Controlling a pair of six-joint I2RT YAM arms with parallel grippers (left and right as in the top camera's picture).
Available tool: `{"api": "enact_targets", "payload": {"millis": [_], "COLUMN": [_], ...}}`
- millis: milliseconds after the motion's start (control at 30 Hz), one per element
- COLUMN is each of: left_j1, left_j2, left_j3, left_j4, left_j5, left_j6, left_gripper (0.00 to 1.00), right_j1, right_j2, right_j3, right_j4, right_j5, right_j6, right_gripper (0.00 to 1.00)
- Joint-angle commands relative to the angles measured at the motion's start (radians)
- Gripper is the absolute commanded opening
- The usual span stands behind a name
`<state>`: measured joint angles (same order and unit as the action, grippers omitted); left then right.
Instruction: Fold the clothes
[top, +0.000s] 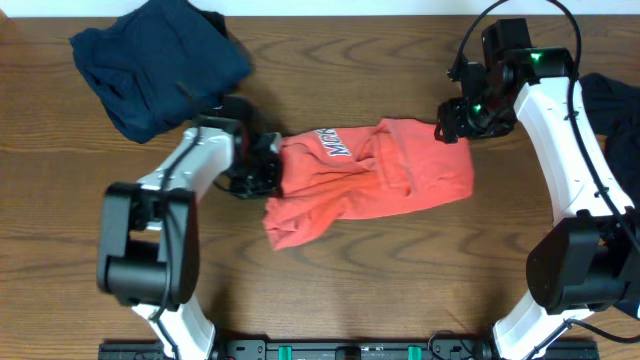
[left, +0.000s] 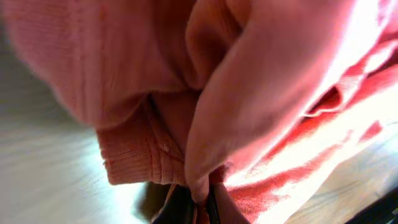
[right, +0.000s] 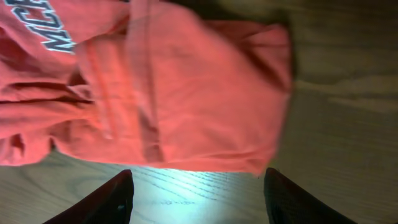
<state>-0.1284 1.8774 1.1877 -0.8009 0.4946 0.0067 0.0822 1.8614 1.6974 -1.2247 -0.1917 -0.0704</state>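
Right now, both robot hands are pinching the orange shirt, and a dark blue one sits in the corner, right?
Not quite. Only the left gripper is pinching the orange shirt. The right wrist view shows the right gripper open, its fingers spread apart with no cloth between them. The dark blue garment does sit in the corner.

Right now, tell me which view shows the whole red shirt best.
Overhead: the red shirt lies wholly in frame. Left wrist shows only blurred, bunched fabric close up; right wrist shows one end with part of the lettering, cropped by the frame.
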Motion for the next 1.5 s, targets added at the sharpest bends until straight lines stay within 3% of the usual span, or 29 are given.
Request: {"api": "enact_targets", "payload": {"millis": [0, 100, 133, 167, 200, 400, 633, 1000, 1200, 1467], "left_j1": [0.057, 0.092, 0.101, 0.11, 0.118, 0.165, 0.177, 0.175, 0.146, -0.017], "left_j2": [-0.064, -0.089, -0.098, -0.111, -0.122, -0.204, -0.266, -0.266, -0.283, -0.3], "left_j3": [-0.002, -0.002, -0.002, -0.002, -0.002, 0.0, 0.0, 0.018, 0.035, 0.039], "left_j4": [-0.019, -0.021, -0.021, -0.022, -0.023, -0.036, -0.035, -0.031, -0.016, 0.064], "left_j5": [-0.048, -0.082, -0.09, -0.1, -0.106, -0.135, -0.148, -0.099, -0.056, -0.057], "left_j6": [0.053, 0.053, 0.053, 0.053, 0.053, 0.053, 0.052, 0.052, 0.048, 0.017], "left_gripper": [0.06, 0.06, 0.06, 0.06, 0.06, 0.06, 0.06, 0.06, 0.06, 0.06], "right_j1": [0.014, 0.026, 0.031, 0.032, 0.032, 0.015, 0.017, 0.025, 0.03, 0.031], "right_j2": [-0.003, -0.002, -0.002, -0.002, -0.002, -0.002, -0.002, 0.029, 0.101, 0.188], "right_j3": [-0.008, -0.042, -0.068, -0.098, -0.127, -0.335, -0.497, -0.669, -0.678, -0.678], "right_j4": [0.024, 0.086, 0.122, 0.16, 0.196, 0.439, 0.602, 0.886, 0.939, 0.944], "right_j5": [-0.055, -0.083, -0.104, -0.121, -0.139, -0.364, -0.462, -0.463, -0.46, -0.46], "right_j6": [-0.013, -0.012, -0.01, 0.007, 0.023, 0.075, 0.101, 0.236, 0.25, 0.257], "right_gripper": [0.64, 0.58, 0.42, 0.19, 0.01, 0.01, 0.01, 0.01, 0.01, 0.01]}}
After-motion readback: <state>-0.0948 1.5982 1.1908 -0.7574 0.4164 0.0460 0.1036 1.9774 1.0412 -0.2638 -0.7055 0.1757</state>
